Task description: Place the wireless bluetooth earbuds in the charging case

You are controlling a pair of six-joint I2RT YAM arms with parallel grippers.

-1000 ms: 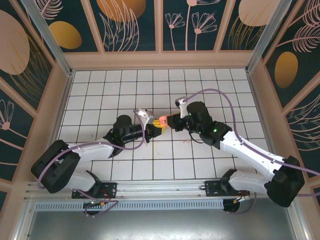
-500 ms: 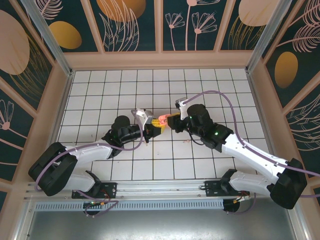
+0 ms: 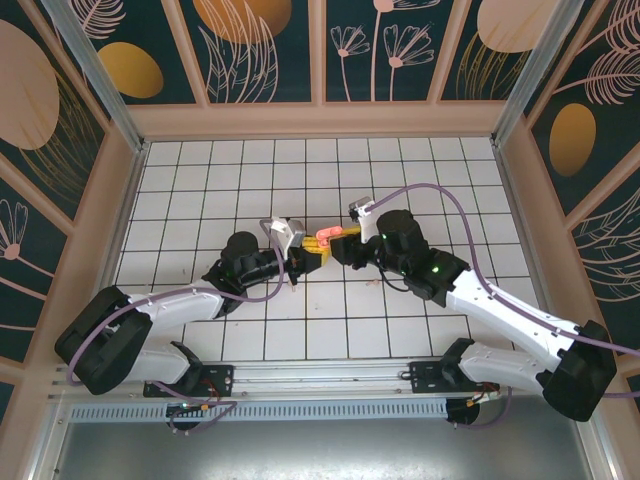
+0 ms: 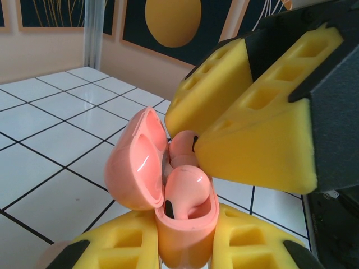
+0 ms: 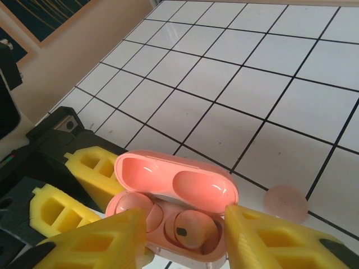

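The salmon-pink charging case (image 4: 188,246) stands upright with its lid (image 4: 137,162) hinged open, and my left gripper (image 4: 188,238) is shut on its body. One pale pink earbud (image 4: 185,190) sits in the nearer well; in the right wrist view it is this earbud (image 5: 193,230) with the dark spot. The second earbud (image 5: 132,204) lies at the other well, touching one of my right gripper's fingers (image 4: 258,140). My right gripper (image 5: 182,224) is open, with its fingers astride the case (image 5: 176,179). In the top view the case (image 3: 325,237) is held between the left gripper (image 3: 316,254) and the right gripper (image 3: 337,245) at mid-table.
A paler pink round reflection shows on the white tiled floor (image 5: 247,84) just right of the case. Both arms reach in over the middle tiles; wooden walls (image 3: 320,118) ring the floor.
The case has shifted slightly toward the far wall with the left gripper. The right gripper has edged left, opening over the open case.
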